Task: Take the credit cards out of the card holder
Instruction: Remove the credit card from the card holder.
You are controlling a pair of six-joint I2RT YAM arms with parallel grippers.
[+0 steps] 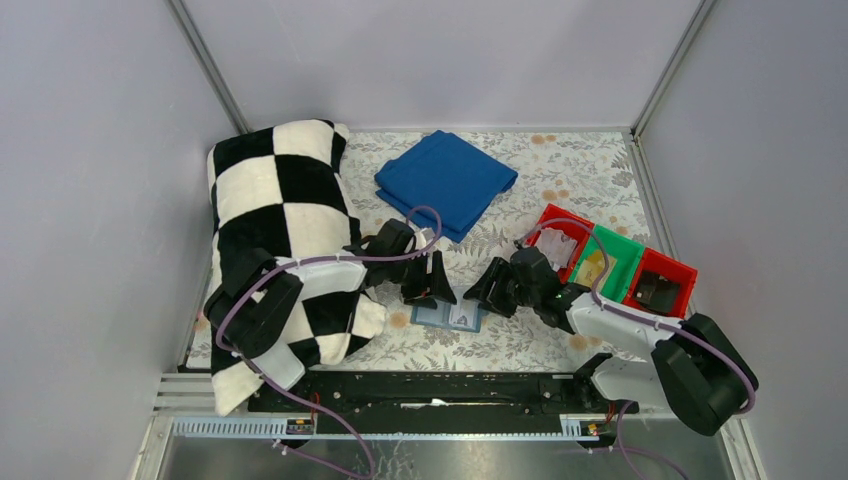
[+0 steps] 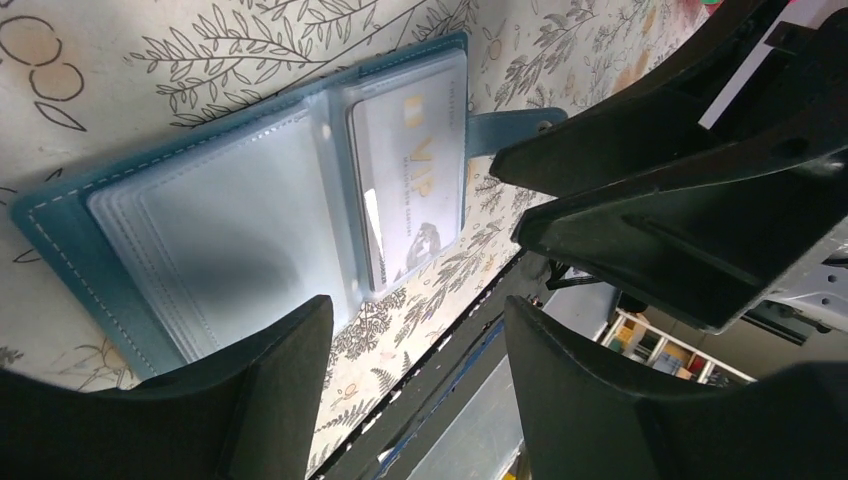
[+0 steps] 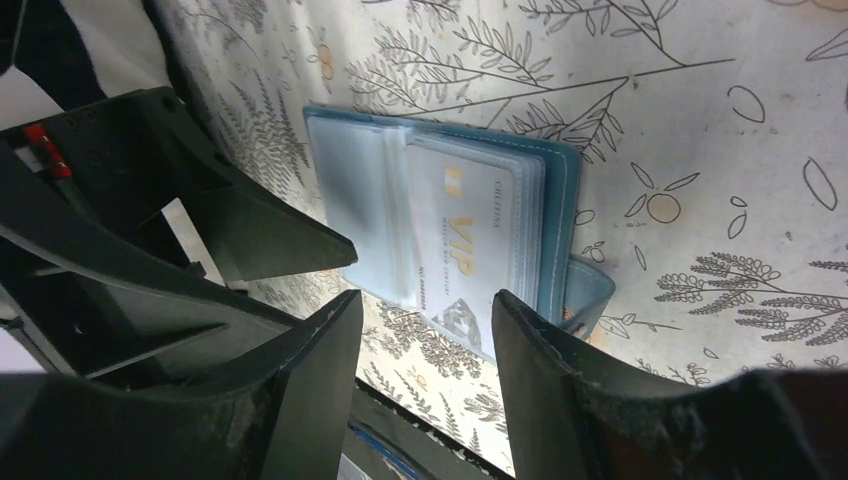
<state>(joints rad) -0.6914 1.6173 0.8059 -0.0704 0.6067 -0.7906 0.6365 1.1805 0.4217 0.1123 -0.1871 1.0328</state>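
Card holder (image 1: 450, 317) lying open on the floral tabletop (image 1: 560, 170). The left gripper (image 2: 410, 320) and right gripper (image 3: 425, 310) hover over it, jaws apart, empty. A VIP credit card (image 3: 470, 250) sits in the clear sleeve nearest the clasp tab (image 3: 590, 290). Recommended: pin the empty page with one gripper and slide the card out along its sleeve with the other.

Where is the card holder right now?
In the top view the card holder lies open on the table, near the front edge at centre, just below the gap between the left gripper and the right gripper.
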